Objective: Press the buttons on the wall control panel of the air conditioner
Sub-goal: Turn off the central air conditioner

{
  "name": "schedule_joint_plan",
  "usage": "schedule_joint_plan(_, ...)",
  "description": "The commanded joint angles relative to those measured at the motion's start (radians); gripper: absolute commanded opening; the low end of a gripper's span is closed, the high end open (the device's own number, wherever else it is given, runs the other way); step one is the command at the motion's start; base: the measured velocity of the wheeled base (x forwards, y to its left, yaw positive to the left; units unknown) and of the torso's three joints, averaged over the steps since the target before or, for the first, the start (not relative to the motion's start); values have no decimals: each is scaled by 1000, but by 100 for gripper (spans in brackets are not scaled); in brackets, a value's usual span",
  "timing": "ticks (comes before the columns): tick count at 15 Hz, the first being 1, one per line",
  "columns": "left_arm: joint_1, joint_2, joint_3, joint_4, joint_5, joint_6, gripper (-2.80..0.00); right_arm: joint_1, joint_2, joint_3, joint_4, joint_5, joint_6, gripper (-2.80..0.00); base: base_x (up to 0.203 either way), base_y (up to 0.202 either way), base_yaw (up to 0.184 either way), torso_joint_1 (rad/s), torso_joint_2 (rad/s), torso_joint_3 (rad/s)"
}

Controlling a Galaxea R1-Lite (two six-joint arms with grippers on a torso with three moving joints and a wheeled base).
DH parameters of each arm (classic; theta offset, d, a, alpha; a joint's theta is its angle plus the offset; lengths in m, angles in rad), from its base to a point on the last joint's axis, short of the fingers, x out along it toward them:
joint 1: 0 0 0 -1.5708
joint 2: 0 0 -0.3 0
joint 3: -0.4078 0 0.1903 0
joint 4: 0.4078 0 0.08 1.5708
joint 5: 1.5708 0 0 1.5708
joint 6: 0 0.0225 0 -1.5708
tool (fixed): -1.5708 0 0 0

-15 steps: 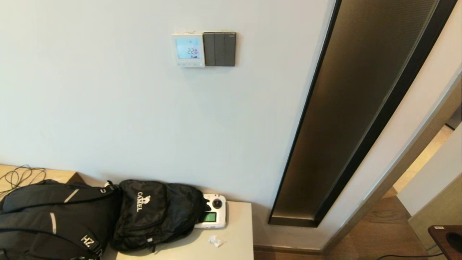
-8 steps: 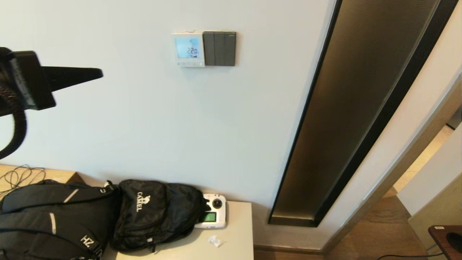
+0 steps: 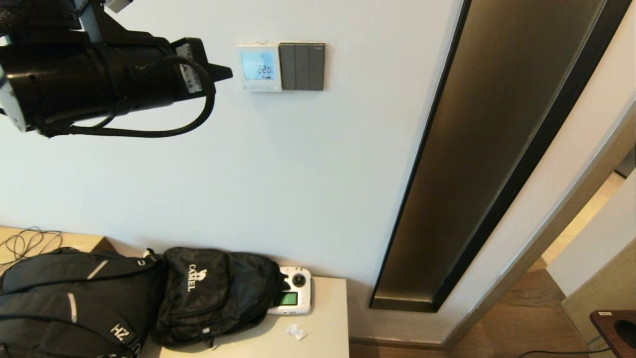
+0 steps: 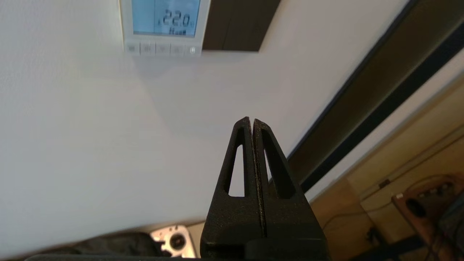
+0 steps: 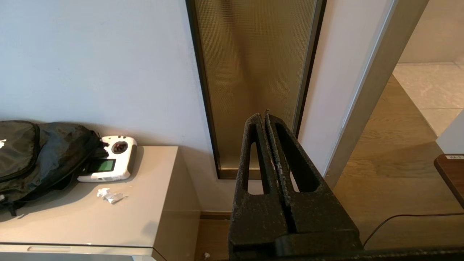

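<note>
— Where was the white square wall control panel with the lit blue screen [image 3: 259, 67]?

— It sat high on the pale wall [image 3: 198, 174], its display reading 22.0, touching the dark grey three-gang switch plate [image 3: 302, 67] on its right. A row of small buttons [image 4: 162, 48] ran under the screen.

— What had changed from half a second before?

— The left gripper [image 3: 226, 73] had swung in from the far left; it now reached across the upper left of the head view, its tip just beside the panel's left edge, not touching it.

— And its pose?

— The black arm lay nearly level, a cable looping below the wrist. The fingers [image 4: 243, 145] were pressed together into one point, holding nothing.

— The other arm?

— The right gripper [image 5: 265, 115] hung low, fingers closed and empty, facing the bronze glass strip [image 5: 253, 72]. Below, black backpacks [image 3: 124, 298] and a white remote controller [image 3: 293, 297] lay on the beige cabinet [image 3: 323, 333].
</note>
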Motion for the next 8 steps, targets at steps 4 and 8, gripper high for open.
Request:
schedule_joint_plan(4,-11,220,-185,-46,82,-30,-280,0,1,2,0,0,-1,-280,0,0,0,0,0,0)
schedule_joint_plan(8,-38,346,-302,-78,143,-35,-280,0,1,2,0,0,-1,-280,0,0,0,0,0,0)
